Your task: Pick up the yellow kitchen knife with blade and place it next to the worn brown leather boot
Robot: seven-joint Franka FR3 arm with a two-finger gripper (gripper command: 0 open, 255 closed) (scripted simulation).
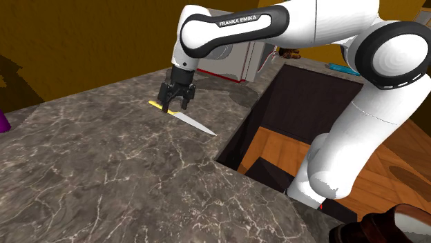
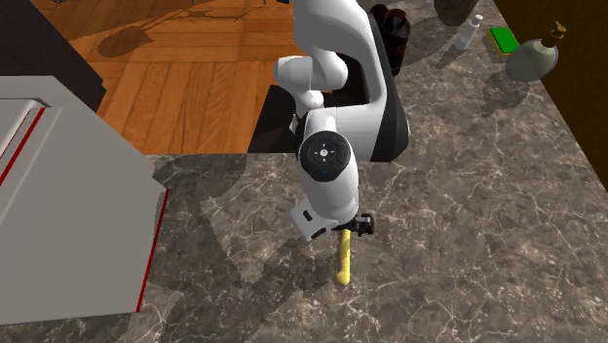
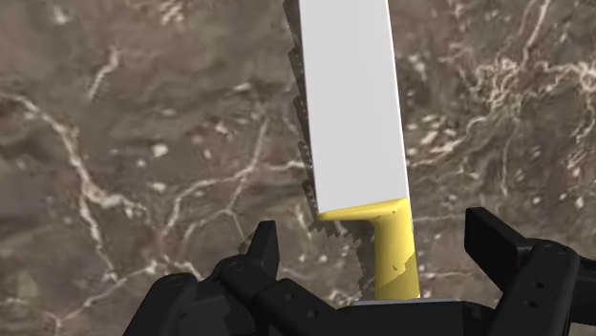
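The black two-finger gripper point(image 3: 374, 234) stands open astride the yellow-handled, white-bladed kitchen knife point(image 3: 349, 115). This knife lies on the marbled countertop point(image 1: 103, 166).

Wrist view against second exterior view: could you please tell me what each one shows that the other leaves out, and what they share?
Wrist view: the knife's white blade with its smooth edge, and the tool's fingers standing apart either side of the yellow handle, not touching it. Second exterior view: the white arm, a round stoppered bottle, a white box with red trim and wood floor. Both: the yellow handle lying on the marbled countertop.
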